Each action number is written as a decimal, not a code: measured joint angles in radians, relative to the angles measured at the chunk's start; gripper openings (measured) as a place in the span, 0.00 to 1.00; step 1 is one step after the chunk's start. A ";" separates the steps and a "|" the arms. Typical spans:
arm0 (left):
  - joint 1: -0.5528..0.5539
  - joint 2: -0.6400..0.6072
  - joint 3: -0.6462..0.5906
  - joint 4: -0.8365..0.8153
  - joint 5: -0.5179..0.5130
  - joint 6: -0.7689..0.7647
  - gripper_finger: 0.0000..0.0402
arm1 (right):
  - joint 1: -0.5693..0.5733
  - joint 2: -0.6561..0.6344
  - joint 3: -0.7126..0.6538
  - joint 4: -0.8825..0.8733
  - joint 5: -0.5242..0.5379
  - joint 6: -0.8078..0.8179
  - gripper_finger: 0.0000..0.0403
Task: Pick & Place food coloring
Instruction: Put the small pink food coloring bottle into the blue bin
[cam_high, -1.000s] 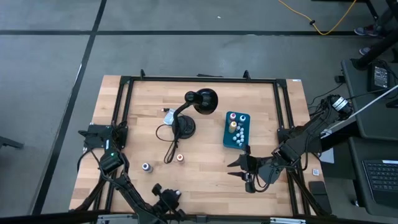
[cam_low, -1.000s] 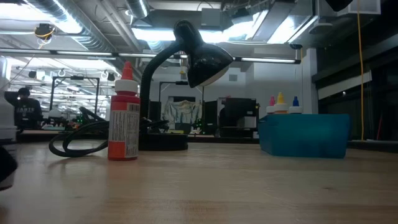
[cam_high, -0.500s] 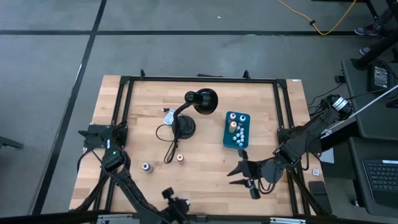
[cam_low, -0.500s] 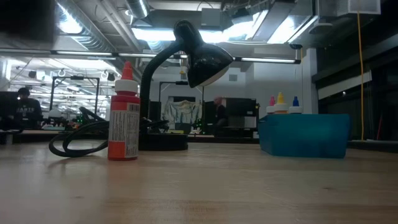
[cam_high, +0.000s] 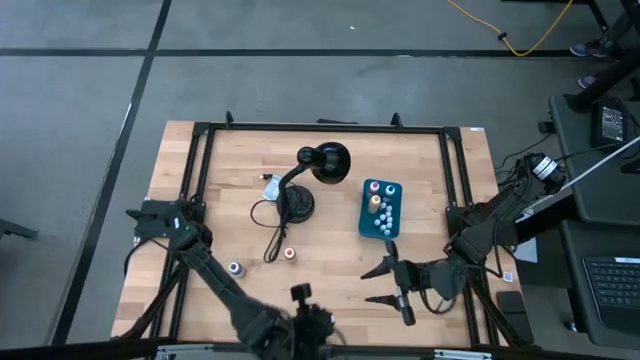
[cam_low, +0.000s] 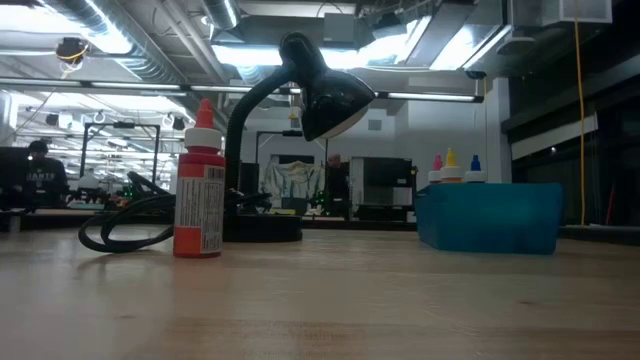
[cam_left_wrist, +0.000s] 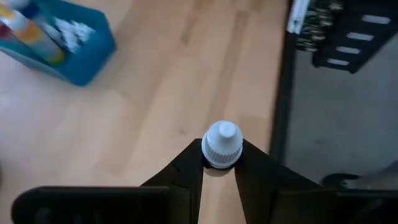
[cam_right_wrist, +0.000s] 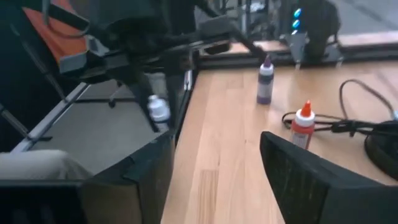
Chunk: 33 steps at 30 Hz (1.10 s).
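Note:
A small food coloring bottle with a white ribbed cap is held in my left gripper, which is raised above the table's near edge. The right wrist view shows the same bottle in the air. A red bottle and a purple bottle stand upright on the wood left of the middle. The teal box holds several bottles with their caps up. My right gripper stands open above the near right, level, with nothing between its fingers. My left gripper pinches the bottle between its two fingertips, just below the white cap. The cap points back toward the wrist. The bottle's body is hidden between the fingers. It is lifted clear of the table.
A black desk lamp stands at the far middle, its cord looping toward the red bottle. A black frame runs along the table's edges. Bare wood lies between the teal box and the near edge.
My left gripper has risen from table height, gone toward the table's right along the near edge and rolled, carrying the bottle clear of the wood. My right gripper's fingers have spread wider and have tipped a little.

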 joint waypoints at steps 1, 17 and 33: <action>0.014 -0.009 0.000 -0.002 0.001 0.021 0.18 | 0.011 0.005 0.000 0.014 0.031 -0.013 0.59; 0.192 -0.060 0.000 0.034 0.072 0.325 0.19 | 0.007 0.119 0.000 0.227 0.158 -0.160 0.55; 0.222 -0.060 0.003 0.064 0.104 0.405 0.18 | 0.002 0.119 0.000 0.186 0.182 -0.157 0.55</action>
